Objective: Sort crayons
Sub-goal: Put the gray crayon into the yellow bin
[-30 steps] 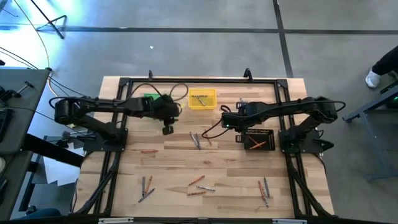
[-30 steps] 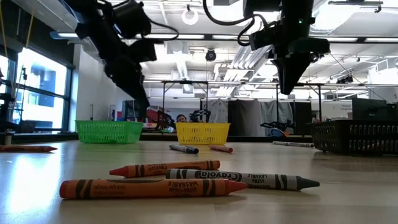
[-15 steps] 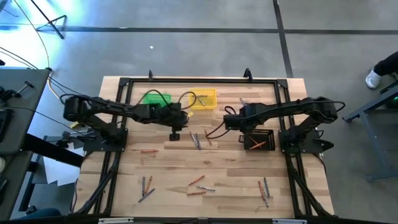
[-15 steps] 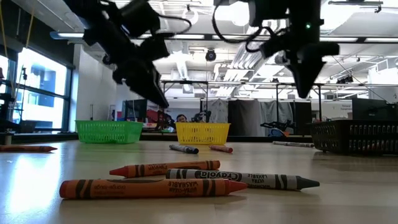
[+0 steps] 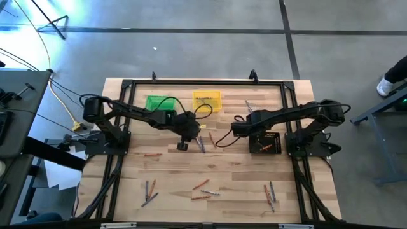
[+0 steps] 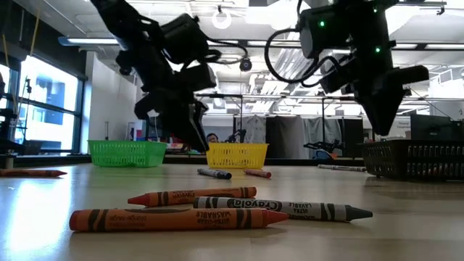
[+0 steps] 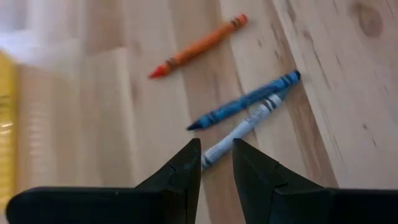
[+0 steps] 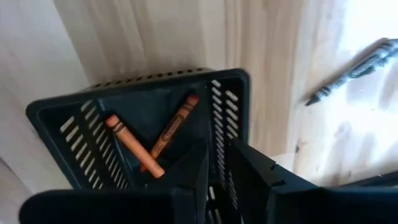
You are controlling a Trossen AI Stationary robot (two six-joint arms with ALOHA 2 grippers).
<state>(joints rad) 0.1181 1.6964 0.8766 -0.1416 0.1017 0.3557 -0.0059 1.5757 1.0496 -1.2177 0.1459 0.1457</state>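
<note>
While the left gripper [image 7: 216, 155] is hovering near frame centre in the high view, its fingers parted narrowly and empty, a blue crayon [image 7: 245, 99], a grey crayon [image 7: 239, 130] and an orange crayon [image 7: 198, 46] are lying just ahead; the right gripper [image 8: 216, 155], slightly apart and empty, is hanging over the black bin [image 8: 233, 78], centre-right, holding two orange crayons [image 8: 171, 129].

On the worktop [image 5: 172, 172], 3 bins sit along the far side: 1 at left [image 5: 157, 102], 1 mid [image 5: 207, 100], 1 at right [image 5: 264, 142], nearer the front than the other 2. 2 crayons [image 8: 149, 138] lie crossed in the right bin. Left hand [image 5: 182, 145] hangs just left of 3 crayons [image 5: 202, 142] at mid-worktop. Right hand [image 5: 254, 142] is over the right bin. More crayons [image 5: 203, 189] lie scattered along the front, w/ 1 [image 5: 151, 154] alone at left.
</note>
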